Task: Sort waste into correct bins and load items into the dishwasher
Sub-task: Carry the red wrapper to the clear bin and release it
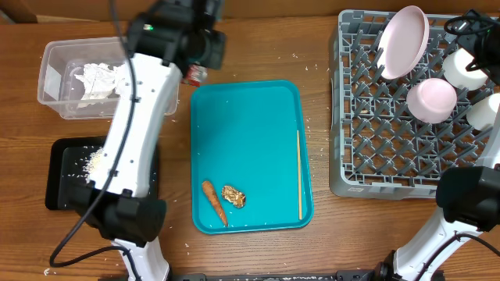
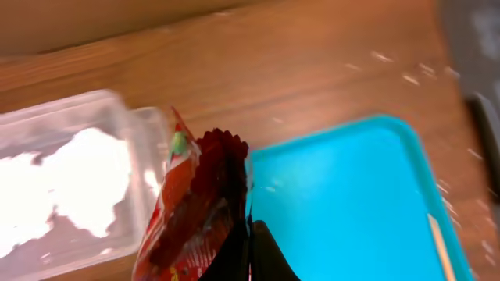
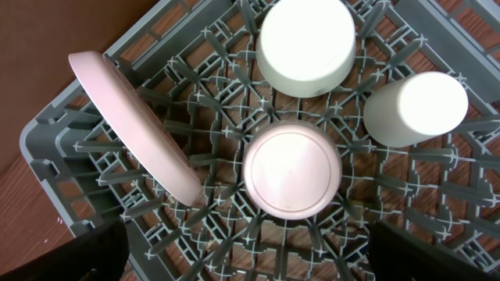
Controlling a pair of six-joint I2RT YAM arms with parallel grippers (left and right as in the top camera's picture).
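Observation:
My left gripper (image 2: 250, 261) is shut on a red snack wrapper (image 2: 195, 207) and holds it between the clear bin (image 1: 66, 78) and the teal tray (image 1: 246, 125); the wrapper shows in the overhead view (image 1: 194, 75) under the wrist. On the tray lie a carrot piece (image 1: 214, 201), a brown food scrap (image 1: 233, 196) and a wooden chopstick (image 1: 298, 173). My right gripper (image 3: 250, 250) is open and empty above the grey dish rack (image 1: 367, 156), over an upturned pink bowl (image 3: 292, 171). The rack also holds a pink plate (image 1: 404, 41) and white cups (image 3: 306, 45).
The clear bin holds crumpled white paper (image 1: 98, 78). A black bin (image 1: 62, 176) with white crumbs sits at the front left, partly under my left arm. Crumbs are scattered on the wooden table.

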